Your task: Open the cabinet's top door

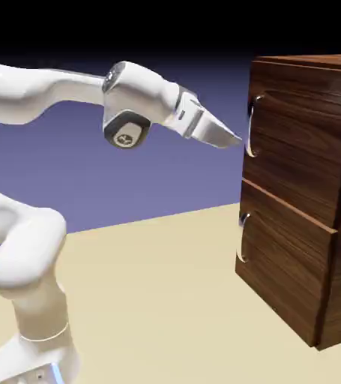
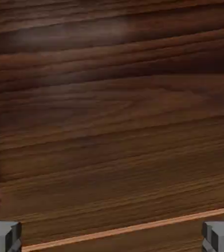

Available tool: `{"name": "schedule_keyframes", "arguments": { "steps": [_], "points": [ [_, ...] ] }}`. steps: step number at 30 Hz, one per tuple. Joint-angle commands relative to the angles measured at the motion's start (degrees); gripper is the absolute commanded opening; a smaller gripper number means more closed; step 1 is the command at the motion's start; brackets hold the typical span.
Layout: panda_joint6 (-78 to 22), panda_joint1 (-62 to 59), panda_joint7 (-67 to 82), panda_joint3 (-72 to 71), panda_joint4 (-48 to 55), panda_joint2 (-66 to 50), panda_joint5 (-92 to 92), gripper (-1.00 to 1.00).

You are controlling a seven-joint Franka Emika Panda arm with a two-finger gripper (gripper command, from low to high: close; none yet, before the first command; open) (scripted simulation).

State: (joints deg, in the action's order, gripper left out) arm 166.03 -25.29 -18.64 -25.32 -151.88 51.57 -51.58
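The cabinet point(image 1: 308, 202) is observed at the right of the exterior view, standing on the desk point(image 1: 151, 300). The top door point(image 1: 297, 142) is seen shut, flush with the front, its curved silver handle point(image 1: 251, 126) at the left edge. The tool point(image 1: 233, 139) is held with jaws spread wide, empty, tips just beside that handle. In the hand view, wood grain fills the frame, both fingertips point(image 2: 3, 235) set far apart

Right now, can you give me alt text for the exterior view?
The gripper, open, points at the top door's handle on the cabinet, tips just short of it. Both doors look shut.
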Motion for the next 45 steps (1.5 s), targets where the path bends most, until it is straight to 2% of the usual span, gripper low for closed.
{"name": "schedule_keyframes", "arguments": {
  "steps": [1, 36, 38, 43, 44, 45],
  "points": [
    [-0.39, -1.26, 1.15, -1.23, 0.44, 0.91, -2.5, 0.0],
    [-13.88, -45.19, 41.43, -44.04, 15.86, 32.9, -89.72, 0.0],
    [-14.01, -45.63, 41.84, -44.48, 16.01, 33.22, -90.61, 0.0],
    [-14.69, -54.46, 41.69, -46.67, 24.06, 32.47, -92.97, 0.0],
    [-14.69, -54.46, 41.69, -46.67, 24.06, 32.47, -92.97, -1.0],
    [-14.69, -54.46, 41.69, -46.67, 24.06, 32.47, -92.97, -1.0]
  ]
}}
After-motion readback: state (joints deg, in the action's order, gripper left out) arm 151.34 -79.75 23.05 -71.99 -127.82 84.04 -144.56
